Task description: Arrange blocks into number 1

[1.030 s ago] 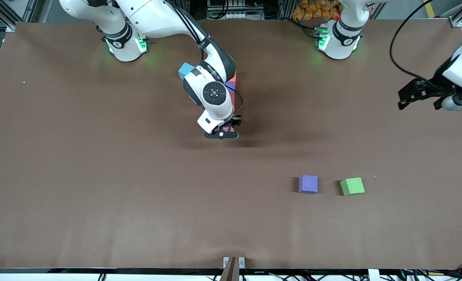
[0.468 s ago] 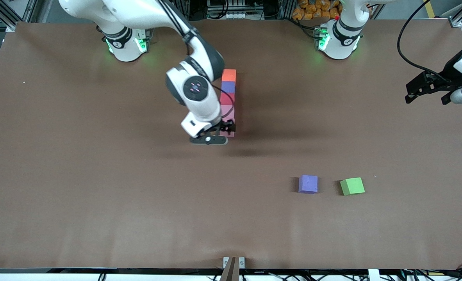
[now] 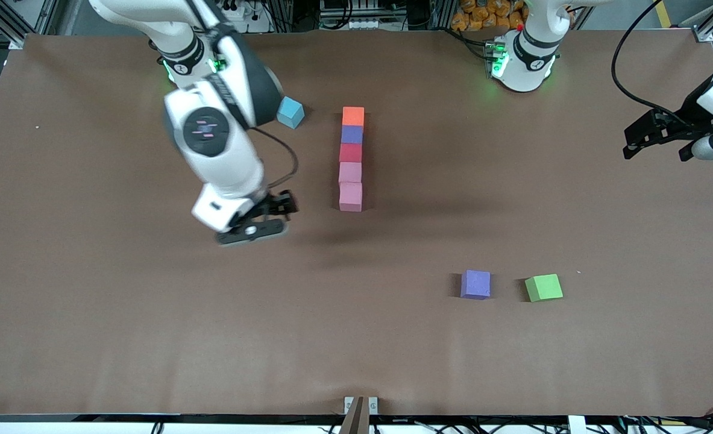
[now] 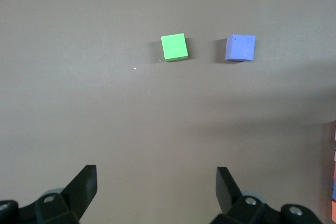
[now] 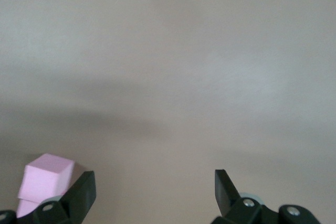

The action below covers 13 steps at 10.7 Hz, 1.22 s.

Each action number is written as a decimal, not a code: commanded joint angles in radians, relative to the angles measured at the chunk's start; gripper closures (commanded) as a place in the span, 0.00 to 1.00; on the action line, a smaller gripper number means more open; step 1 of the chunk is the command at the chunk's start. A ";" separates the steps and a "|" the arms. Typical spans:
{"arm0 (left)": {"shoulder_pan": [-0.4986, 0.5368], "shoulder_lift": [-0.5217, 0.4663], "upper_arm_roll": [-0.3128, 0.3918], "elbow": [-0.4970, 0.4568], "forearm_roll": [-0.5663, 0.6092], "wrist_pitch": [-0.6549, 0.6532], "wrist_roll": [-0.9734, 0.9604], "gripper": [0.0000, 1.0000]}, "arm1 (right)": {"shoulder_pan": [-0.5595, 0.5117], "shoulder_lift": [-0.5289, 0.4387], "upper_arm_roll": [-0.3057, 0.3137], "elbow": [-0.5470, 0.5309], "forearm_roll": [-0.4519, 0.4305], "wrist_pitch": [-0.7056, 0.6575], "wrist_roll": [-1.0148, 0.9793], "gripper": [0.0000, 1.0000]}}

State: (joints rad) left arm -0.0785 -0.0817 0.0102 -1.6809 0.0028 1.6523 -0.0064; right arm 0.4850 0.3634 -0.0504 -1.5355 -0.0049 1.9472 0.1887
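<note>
Looking down from the front view, five blocks sit in one straight line on the table (image 3: pixel 91 337). The orange block (image 3: pixel 353 116) is at the end farthest from the camera. After it come the purple block (image 3: pixel 352 134), the red block (image 3: pixel 351 152), a pink block (image 3: pixel 350 172) and the last pink block (image 3: pixel 351 196), each touching the next. The line looks like a number 1 already, so I think the job is about done.

The right gripper (image 3: pixel 263 218) is in the air beside the line, toward the right arm's end of the table. It is wide open and holds nothing. The left gripper (image 3: pixel 654 140) waits over the left arm's end of the table, well apart from the line, open and empty too.

A light-blue cube (image 3: pixel 290 113) sits near the orange block. A second purple cube (image 3: pixel 475 284) and a green cube (image 3: pixel 543 287) lie well apart from the line, nearer the camera.

In the left wrist view, the open fingers (image 4: pixel 84 184) hold nothing. The green cube and the second purple cube show on bare table.

In the right wrist view, the open fingers (image 5: pixel 81 192) hold nothing, and the last pink block shows just past one of them.

What could go wrong? The right arm is close to the line. If it swings toward it, it could bump the light blocks and bend the 1.
</note>
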 commanded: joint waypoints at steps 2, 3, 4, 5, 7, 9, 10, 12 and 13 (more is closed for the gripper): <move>-0.059 -0.001 0.039 0.035 -0.007 -0.026 0.011 0.00 | -0.167 -0.134 0.017 -0.003 -0.012 -0.103 -0.114 0.00; -0.110 0.002 0.078 0.046 -0.001 -0.035 0.011 0.00 | -0.205 -0.174 0.017 -0.003 -0.020 -0.138 -0.106 0.00; -0.125 0.016 0.089 0.052 -0.001 -0.037 0.011 0.00 | -0.262 -0.216 0.017 -0.003 -0.017 -0.167 -0.094 0.00; -0.127 0.019 0.083 0.061 0.000 -0.037 0.013 0.00 | -0.301 -0.254 0.017 -0.003 -0.014 -0.197 -0.074 0.00; -0.144 0.025 0.083 0.064 0.009 -0.048 0.016 0.00 | -0.350 -0.320 0.017 0.000 -0.023 -0.263 -0.017 0.00; -0.156 0.042 0.083 0.111 0.040 -0.071 0.019 0.00 | -0.390 -0.351 0.012 0.005 -0.021 -0.313 -0.040 0.00; -0.156 0.049 0.083 0.125 0.040 -0.078 0.017 0.00 | -0.390 -0.365 -0.009 0.023 -0.015 -0.359 -0.072 0.00; -0.159 0.051 0.085 0.136 0.034 -0.080 0.014 0.00 | -0.388 -0.368 -0.032 0.049 -0.010 -0.437 -0.115 0.00; -0.164 0.051 0.085 0.141 0.035 -0.091 0.014 0.00 | -0.390 -0.368 -0.037 0.054 -0.010 -0.447 -0.124 0.00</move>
State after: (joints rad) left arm -0.2204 -0.0463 0.0797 -1.5809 0.0201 1.5994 -0.0058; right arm 0.1027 0.0022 -0.0873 -1.4983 -0.0071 1.5298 0.0889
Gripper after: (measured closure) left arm 0.000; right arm 0.000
